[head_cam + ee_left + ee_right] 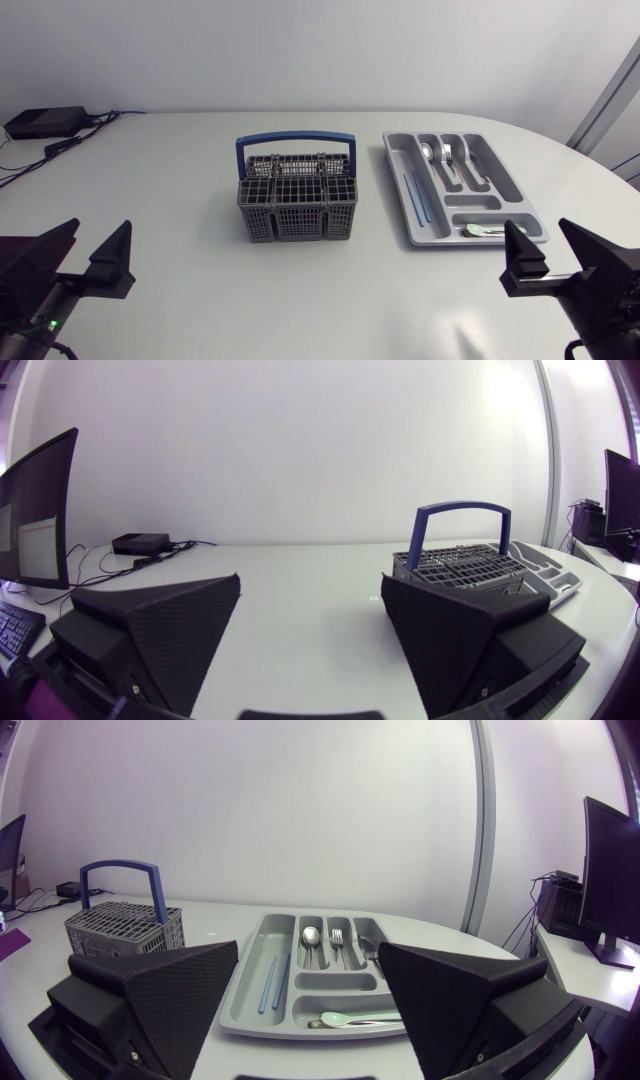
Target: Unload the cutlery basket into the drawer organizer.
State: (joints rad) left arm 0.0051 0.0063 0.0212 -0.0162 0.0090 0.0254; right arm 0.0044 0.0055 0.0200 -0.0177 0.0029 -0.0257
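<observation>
On the table (180, 180), cutlery basket (297, 222) beside drawer organizer (497, 172); left and right jaws wide, empty.

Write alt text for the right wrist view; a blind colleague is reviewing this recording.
Seen past the open right gripper, a grey drawer organizer lies on the white table, holding a spoon, a fork, two blue sticks and a pale green spoon. A grey cutlery basket with a blue handle stands beside the organizer, apart from it.

the white table (180, 160) bears a cutlery basket (297, 222) ahead of the left gripper (100, 228), a drawer organizer (500, 175) ahead of the right gripper (535, 228), its jaws facing it, and a black box (45, 122) far beyond the left.
</observation>
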